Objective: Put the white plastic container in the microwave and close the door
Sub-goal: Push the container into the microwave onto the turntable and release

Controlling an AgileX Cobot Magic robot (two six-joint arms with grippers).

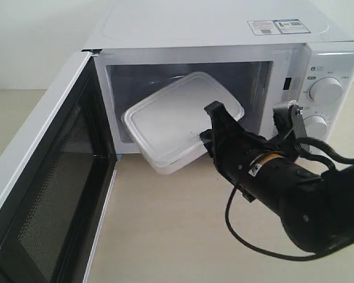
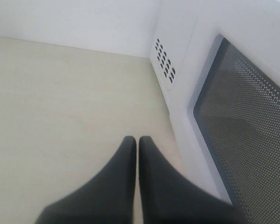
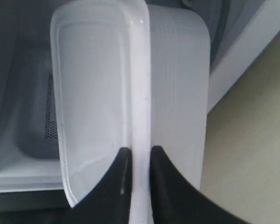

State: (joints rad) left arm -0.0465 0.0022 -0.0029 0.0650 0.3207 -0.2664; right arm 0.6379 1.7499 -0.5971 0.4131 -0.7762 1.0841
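Exterior view: white plastic container (image 1: 177, 121) aslant in microwave (image 1: 212, 26) mouth, door (image 1: 47, 177) open.

white translucent plastic container (image 1: 177, 121): smooth milky plastic, soft sheen on lid
white boxy microwave (image 1: 212, 23): smooth casing, satin gloss, material unclear
white side-hinged door (image 1: 53, 194): dark perforated mesh window, matt; black frame slightly glossy
round white dial (image 1: 325, 89): smooth plastic look
pale tabletop (image 1: 165, 230): matt, faint grain
right gripper (image 3: 140, 150): black, matt, smooth
left gripper (image 2: 137, 140): same black matt
black cable (image 1: 236, 236): smooth, slight shine
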